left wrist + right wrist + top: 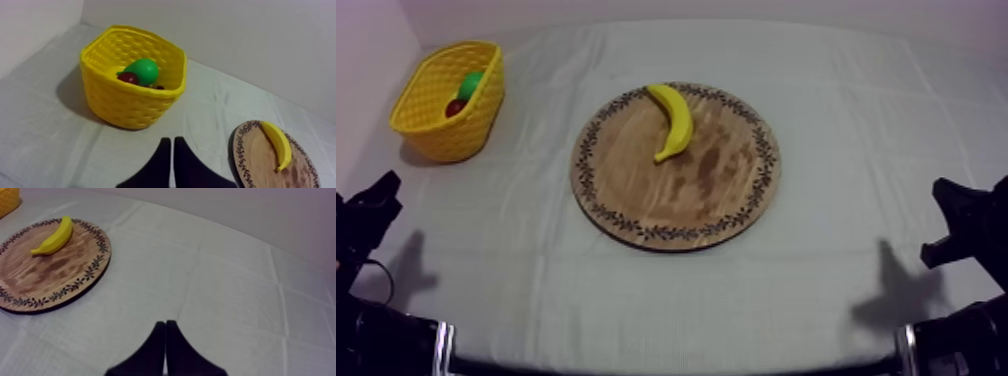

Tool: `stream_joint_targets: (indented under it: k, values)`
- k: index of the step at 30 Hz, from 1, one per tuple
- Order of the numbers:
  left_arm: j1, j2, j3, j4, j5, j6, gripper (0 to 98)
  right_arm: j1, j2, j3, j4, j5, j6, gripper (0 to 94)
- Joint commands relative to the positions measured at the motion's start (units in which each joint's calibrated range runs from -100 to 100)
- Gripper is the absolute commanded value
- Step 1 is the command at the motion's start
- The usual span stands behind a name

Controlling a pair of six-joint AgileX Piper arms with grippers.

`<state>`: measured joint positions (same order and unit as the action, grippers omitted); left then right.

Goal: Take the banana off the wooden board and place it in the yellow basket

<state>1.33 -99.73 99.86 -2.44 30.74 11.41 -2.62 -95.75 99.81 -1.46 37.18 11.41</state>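
Observation:
A yellow banana (674, 120) lies on the far part of the round wooden board (676, 190) at the table's middle. The yellow basket (441, 135) stands at the far left and holds a green pear (470, 84) and a small red fruit (455, 106). My left gripper (378, 195) hovers at the left, shut on nothing, well short of the basket (130, 105). The left wrist view has its fingers together (173, 150), with the banana (277, 144) off to the right. My right gripper (165, 330) is shut too, far from the banana (54, 236) on the board (45, 273).
Grey-white cloth covers the table, with bare stretches between board and basket and all round the board. A pale wall runs behind the table's far edge. The right gripper (954, 210) hovers at the right edge.

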Motion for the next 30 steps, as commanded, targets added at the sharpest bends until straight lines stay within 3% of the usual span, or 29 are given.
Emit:
stream_joint_targets:
  k: [1, 14, 23, 30]
  values:
    - [1.7, -0.3, 0.0, 0.22, 0.1, -0.3, 0.1, 0.0, 0.0, 0.0, 0.0, 0.0, 0.0, 0.3]
    - [1.7, -0.3, 0.0, 0.07, 1.5, -1.8, 0.1, 0.0, 0.0, 0.0, 0.0, 0.0, 0.0, 0.3]
    - [1.7, -0.2, -0.1, 0.13, 2.5, -0.7, 0.0, 0.0, 0.0, 0.0, 0.0, 0.0, 0.0, 0.3]
    - [2.7, 3.0, -1.6, 2.41, 2.9, -1.6, 0.0, 0.0, 0.0, 0.0, 0.0, 0.0, 0.0, 0.3]
